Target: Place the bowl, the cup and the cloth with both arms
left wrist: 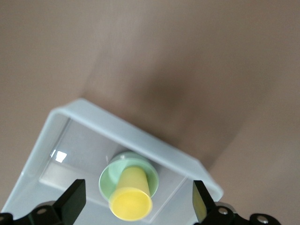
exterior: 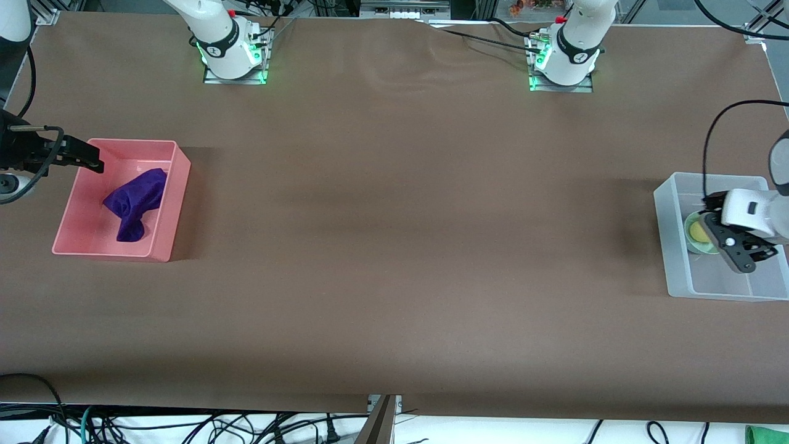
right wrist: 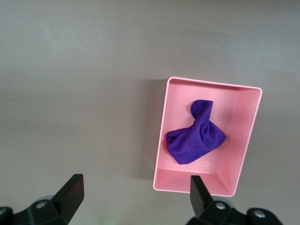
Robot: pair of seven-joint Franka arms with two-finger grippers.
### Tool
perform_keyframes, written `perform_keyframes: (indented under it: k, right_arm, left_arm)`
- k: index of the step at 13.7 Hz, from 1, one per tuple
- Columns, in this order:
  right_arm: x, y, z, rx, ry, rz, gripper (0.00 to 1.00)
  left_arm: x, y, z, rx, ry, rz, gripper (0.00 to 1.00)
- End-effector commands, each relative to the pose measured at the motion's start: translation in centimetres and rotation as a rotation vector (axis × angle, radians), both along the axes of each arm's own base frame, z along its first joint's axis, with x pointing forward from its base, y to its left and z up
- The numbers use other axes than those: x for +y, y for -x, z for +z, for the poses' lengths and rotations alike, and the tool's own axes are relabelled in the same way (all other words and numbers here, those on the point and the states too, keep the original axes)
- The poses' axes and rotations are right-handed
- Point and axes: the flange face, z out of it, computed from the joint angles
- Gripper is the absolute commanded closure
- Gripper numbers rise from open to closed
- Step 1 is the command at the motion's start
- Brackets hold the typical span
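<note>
The purple cloth (exterior: 135, 197) lies crumpled in a pink bin (exterior: 111, 254) at the right arm's end of the table; it also shows in the right wrist view (right wrist: 194, 138). My right gripper (exterior: 86, 157) is open and empty, up in the air by that bin's outer edge (right wrist: 136, 185). The yellow cup (exterior: 699, 231) stands inside the mint-green bowl (exterior: 689, 237) in a clear bin (exterior: 672, 246) at the left arm's end. My left gripper (exterior: 726, 237) is open and empty over that bin, above the cup (left wrist: 131, 194) and bowl (left wrist: 110, 176).
The pink bin (right wrist: 206, 187) and the clear bin (left wrist: 140, 136) sit at the two ends of the brown table. Both arm bases stand along the table's edge farthest from the front camera. Cables hang below the nearest edge.
</note>
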Motion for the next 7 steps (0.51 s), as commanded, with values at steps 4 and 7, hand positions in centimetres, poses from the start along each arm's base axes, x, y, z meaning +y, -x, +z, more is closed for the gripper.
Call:
perform_keyframes:
  k: [4, 7]
  right_arm:
    - [0.1, 0.1, 0.4, 0.002, -0.007, -0.014, 0.0]
    - [0.0, 0.1, 0.4, 0.004, -0.009, -0.013, 0.0]
  left_arm:
    - [-10.7, 0.8, 7.1, 0.0, 0.037, 0.298, 0.0]
    - [-14.7, 1.5, 12.0, -0.064, 0.018, 0.502, 0.0]
